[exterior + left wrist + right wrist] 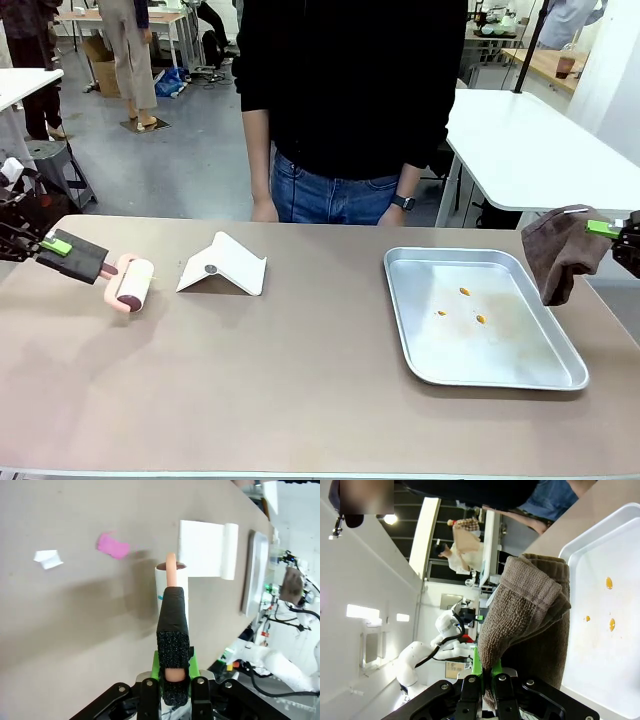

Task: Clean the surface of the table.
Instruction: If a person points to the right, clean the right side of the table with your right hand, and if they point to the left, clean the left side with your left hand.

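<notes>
Foam handle first: the left gripper (52, 245) is pinched on the black grip of a lint roller (132, 283) at the left end of the table (300, 380). A pink scrap (113, 545) and a white scrap (48, 558) lie nearby. The table spans the front view, tan-brown, matte and smooth. It looks rigid and heavy, something to wipe rather than grasp. It carries a folded white card (225, 268) and a metal tray (392, 290). The right gripper (605, 229) is clamped on a brown towel (562, 250).

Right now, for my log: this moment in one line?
left gripper shut on roller; right gripper shut on cloth; tray spotted; scraps on table
</notes>
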Action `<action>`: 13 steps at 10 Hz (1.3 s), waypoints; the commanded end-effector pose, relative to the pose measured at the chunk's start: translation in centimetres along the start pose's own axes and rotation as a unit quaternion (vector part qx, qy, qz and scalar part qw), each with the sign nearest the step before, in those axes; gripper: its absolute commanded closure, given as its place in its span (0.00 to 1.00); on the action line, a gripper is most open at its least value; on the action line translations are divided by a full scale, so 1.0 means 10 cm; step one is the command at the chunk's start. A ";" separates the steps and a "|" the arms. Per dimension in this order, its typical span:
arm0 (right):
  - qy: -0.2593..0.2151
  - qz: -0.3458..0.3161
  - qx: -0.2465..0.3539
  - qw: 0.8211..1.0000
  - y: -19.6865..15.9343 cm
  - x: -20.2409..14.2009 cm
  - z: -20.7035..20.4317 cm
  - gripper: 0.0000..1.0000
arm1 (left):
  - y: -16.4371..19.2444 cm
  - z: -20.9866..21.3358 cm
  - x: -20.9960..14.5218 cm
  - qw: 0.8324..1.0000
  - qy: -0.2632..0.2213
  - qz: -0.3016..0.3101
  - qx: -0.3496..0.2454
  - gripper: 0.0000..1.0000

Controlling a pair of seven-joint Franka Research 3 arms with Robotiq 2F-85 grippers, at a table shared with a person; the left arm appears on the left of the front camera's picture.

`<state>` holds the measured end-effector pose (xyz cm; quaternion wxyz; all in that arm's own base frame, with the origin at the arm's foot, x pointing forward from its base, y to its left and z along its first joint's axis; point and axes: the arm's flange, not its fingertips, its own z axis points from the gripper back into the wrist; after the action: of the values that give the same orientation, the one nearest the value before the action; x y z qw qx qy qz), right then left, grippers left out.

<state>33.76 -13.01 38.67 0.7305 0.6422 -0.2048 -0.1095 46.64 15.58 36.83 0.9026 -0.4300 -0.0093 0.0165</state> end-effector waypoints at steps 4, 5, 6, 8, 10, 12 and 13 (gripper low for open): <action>0.002 0.001 0.006 1.000 0.02 -0.01 0.01 1.00 | -0.05 0.75 -0.21 0.995 -0.043 -0.012 -0.085 1.00; 0.002 0.001 0.006 1.000 0.02 -0.01 0.01 1.00 | 0.01 0.88 -0.25 0.995 -0.043 -0.011 -0.087 1.00; 0.002 0.001 0.006 1.000 0.02 -0.01 0.01 1.00 | 0.10 1.03 -0.29 0.995 -0.049 -0.010 -0.088 1.00; 0.002 0.001 0.006 1.000 0.02 -0.01 0.01 1.00 | 0.40 1.33 -0.37 0.995 -0.077 0.006 -0.067 1.00; 0.002 0.001 0.006 1.000 0.02 -0.01 0.01 1.00 | 0.69 1.56 -0.40 0.992 -0.109 0.037 -0.055 1.00; 0.002 0.001 0.006 1.000 0.02 -0.01 0.01 1.00 | 0.88 1.69 -0.42 0.990 -0.122 0.053 -0.053 1.00; 0.002 0.001 0.006 1.000 0.02 -0.01 0.01 1.00 | 0.96 1.72 -0.40 0.990 -0.113 0.060 -0.052 1.00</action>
<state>33.75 -13.00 38.65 0.7303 0.6425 -0.2045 -0.1096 41.21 34.56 39.90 0.8720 -0.4656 -0.0885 0.1227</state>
